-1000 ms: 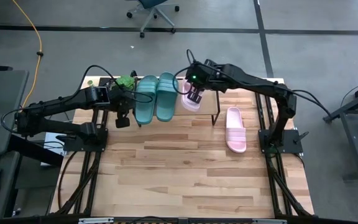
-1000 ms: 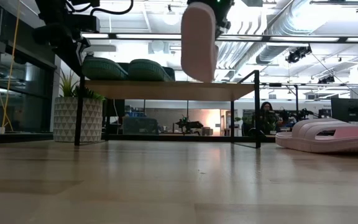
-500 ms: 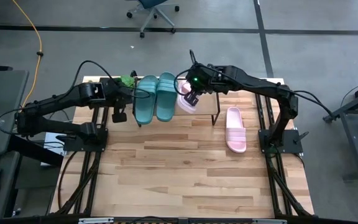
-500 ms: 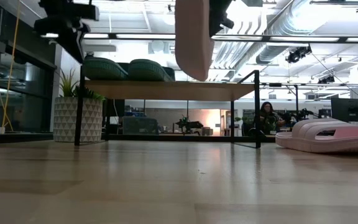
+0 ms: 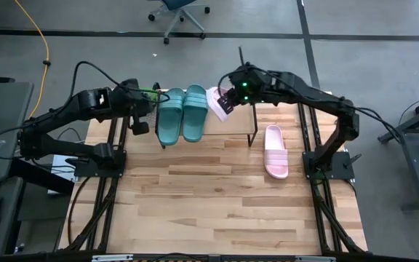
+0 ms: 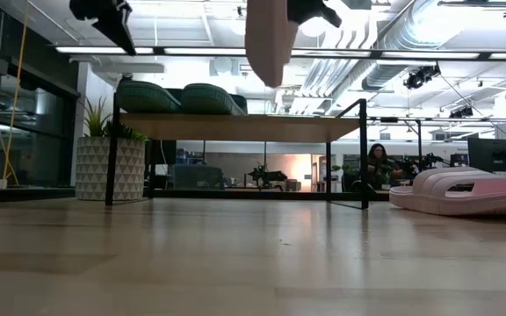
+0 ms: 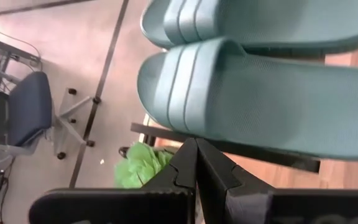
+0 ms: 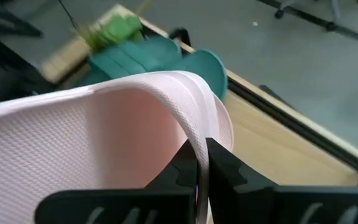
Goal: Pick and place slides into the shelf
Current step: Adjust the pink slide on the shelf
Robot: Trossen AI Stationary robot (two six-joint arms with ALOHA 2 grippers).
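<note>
Above the shelf (image 5: pixel 242 120), right gripper (image 5: pixel 229 102) clamped on pink slide (image 5: pixel 218 102), left gripper (image 5: pixel 141 118) closed empty beside two teal slides (image 5: pixel 182 113), second pink slide (image 5: pixel 275 151) on tabletop (image 5: pixel 209 204).

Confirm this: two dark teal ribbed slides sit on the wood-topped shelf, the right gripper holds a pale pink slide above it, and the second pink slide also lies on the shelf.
Wrong on the last point. The second pale pink slide lies on the big wooden tabletop, right of the shelf, as the high view shows. The two dark teal slides do sit on the shelf, and the right gripper holds a pink slide above it.
</note>
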